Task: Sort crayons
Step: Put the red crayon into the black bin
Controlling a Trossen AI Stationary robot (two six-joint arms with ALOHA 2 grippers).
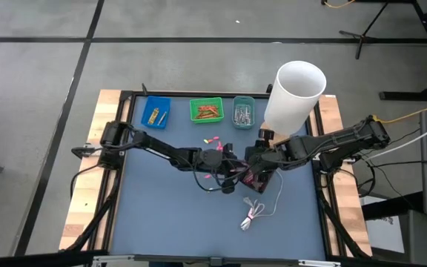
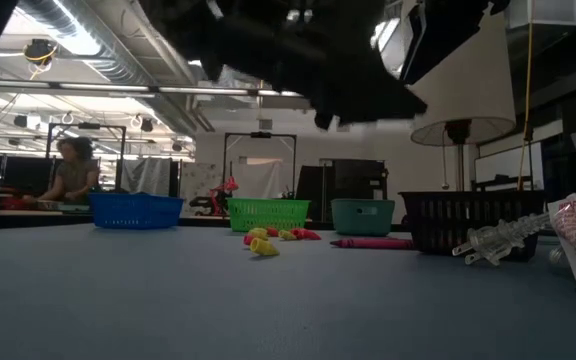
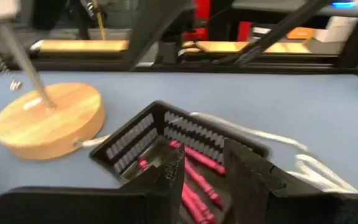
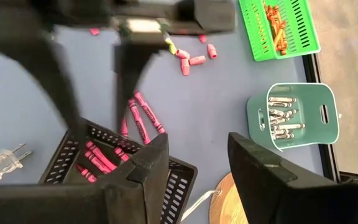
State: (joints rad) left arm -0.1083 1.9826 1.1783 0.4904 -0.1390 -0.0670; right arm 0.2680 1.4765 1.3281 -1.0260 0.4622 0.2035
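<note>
Left gripper (image 3: 205, 155) poised at table centre with fingers part open and nothing between them, hanging right over the black basket (image 3: 135, 134) and its heap of pink crayons (image 3: 194, 177). Right gripper (image 4: 197, 140) likewise part open and empty, hovering just at 3 o'clock of its partner, above the same basket's 12 o'clock rim. Judged as mid-sort, in the gap between picks: pinks mostly binned, no stick in either grasp. A few more pink crayons (image 4: 143, 115) lying on the mat just off the basket's 11 o'clock corner, and a scatter of short stubs (image 1: 212, 139) in pink and yellow farther out toward 11 o'clock, well short of the trays. Next move, probably: reach for one of those strays, come down with fingers astride a single stick, narrow the opening to suit so thin a thing, and lift clear before carrying. Along the 12 o'clock edge, blue tray (image 1: 156, 111), green tray (image 1: 207, 110) and teal tray (image 1: 244, 111) in a row, each holding sorted sticks. Tight quarters at 1 o'clock: wooden lamp base (image 3: 45, 121) just beside the basket, white shade (image 1: 295, 93) leaning over that corner. At 5 o'clock, coiled white cable (image 1: 254, 215) and its plug near the basket, a snag risk. Plenty of bare blue mat (image 1: 161, 215) from 6 to 9 o'clock for swinging, bounded by the table's black frame (image 1: 319, 200).
</note>
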